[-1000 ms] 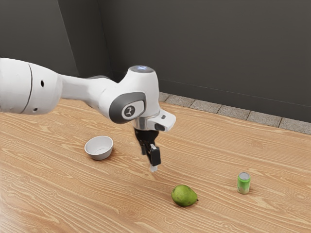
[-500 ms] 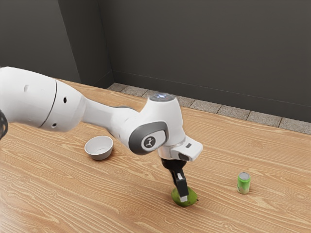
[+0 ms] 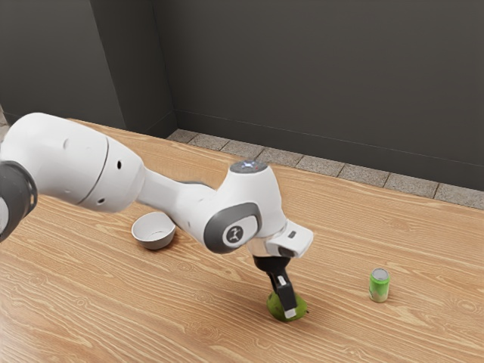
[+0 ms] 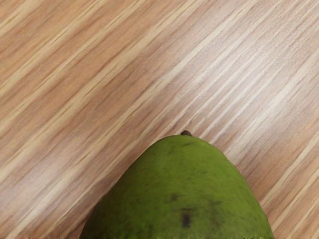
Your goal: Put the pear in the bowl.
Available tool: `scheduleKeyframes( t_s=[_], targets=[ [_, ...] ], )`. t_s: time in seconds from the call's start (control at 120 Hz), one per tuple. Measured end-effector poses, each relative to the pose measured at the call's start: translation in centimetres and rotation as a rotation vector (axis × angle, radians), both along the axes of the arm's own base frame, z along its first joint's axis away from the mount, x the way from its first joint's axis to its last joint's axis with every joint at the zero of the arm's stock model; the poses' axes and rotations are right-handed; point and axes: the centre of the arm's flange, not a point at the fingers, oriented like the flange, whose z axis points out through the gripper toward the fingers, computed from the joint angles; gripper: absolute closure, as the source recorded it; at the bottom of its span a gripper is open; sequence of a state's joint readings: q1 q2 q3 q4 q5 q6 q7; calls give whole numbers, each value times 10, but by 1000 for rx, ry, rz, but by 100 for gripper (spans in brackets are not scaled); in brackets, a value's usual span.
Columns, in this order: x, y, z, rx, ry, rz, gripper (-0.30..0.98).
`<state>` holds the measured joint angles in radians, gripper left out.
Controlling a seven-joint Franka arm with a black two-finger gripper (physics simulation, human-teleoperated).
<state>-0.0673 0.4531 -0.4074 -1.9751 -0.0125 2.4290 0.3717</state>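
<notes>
Wooden table (image 3: 181,318): green can (image 3: 380,286) well apart from bowl (image 3: 154,237), nearer pear (image 4: 184,179).

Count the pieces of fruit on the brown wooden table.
1: a green, dark-speckled pear, lying on the table at the black gripper. The smooth white arm may hide others.

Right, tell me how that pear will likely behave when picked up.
The pear looks plump and unwrinkled, so probably stiff. Its rounded body may roll if nudged, and a grip near the tapered end by the stem might slip.
</notes>
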Motion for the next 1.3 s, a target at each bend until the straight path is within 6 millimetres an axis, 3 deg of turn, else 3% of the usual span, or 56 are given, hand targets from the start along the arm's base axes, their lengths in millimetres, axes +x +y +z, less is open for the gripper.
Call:
scheduleKeyframes(
  t_s=[0.133,0.5,0.667,0.75,0.8,0.867,0.958,1.025,1.183,1.3],
  targets=[
    [0,1,-4,0,1,3,1],
    [2,1,-3,-3,-8,9,30],
    [4,2,7,5,-28,16,45],
    [11,16,16,23,-43,44,52],
    [19,34,26,42,-57,76,55],
    [36,73,45,76,-82,145,58],
    [61,157,82,137,-111,284,60],
    [68,212,98,174,-106,370,60],
    [64,302,109,220,-56,498,57],
    [63,339,102,225,-18,541,55]
  ],
)
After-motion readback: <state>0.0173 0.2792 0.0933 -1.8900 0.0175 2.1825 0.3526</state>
